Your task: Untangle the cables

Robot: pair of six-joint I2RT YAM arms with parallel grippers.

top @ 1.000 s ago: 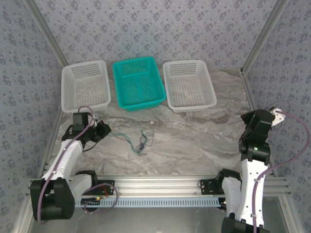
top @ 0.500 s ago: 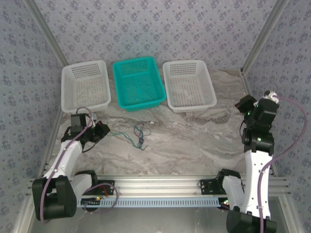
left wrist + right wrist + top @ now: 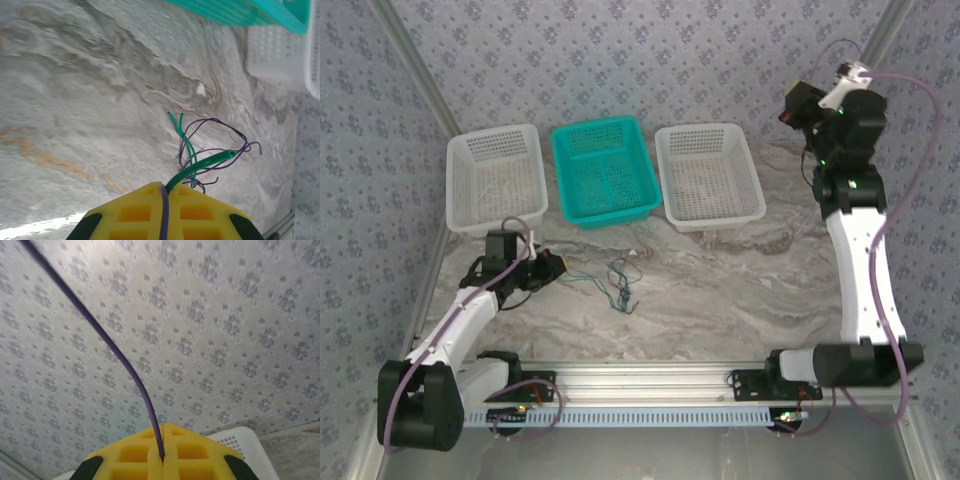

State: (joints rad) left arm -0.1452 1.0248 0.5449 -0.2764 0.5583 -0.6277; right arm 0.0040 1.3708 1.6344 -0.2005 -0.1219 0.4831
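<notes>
Not yet untangled: tangle of thin green and dark wires (image 3: 620,285) knotted on grey marbled counter (image 3: 740,300). Pinching its green strand (image 3: 200,167): left hand (image 3: 552,268). Raised high, right hand (image 3: 790,105) clamped on thin dark wire (image 3: 147,400). Most separating left.

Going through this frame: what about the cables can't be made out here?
- Right wrist view: the dark wire held in the right gripper, jaws shut, leaves the top-left edge; its far end is cut off.
- Top view: that wire is too thin to trace down to the tangle.
- Left wrist view: the left gripper hides the held end of the green cable; the tangle's crossings are too small to sort.
</notes>
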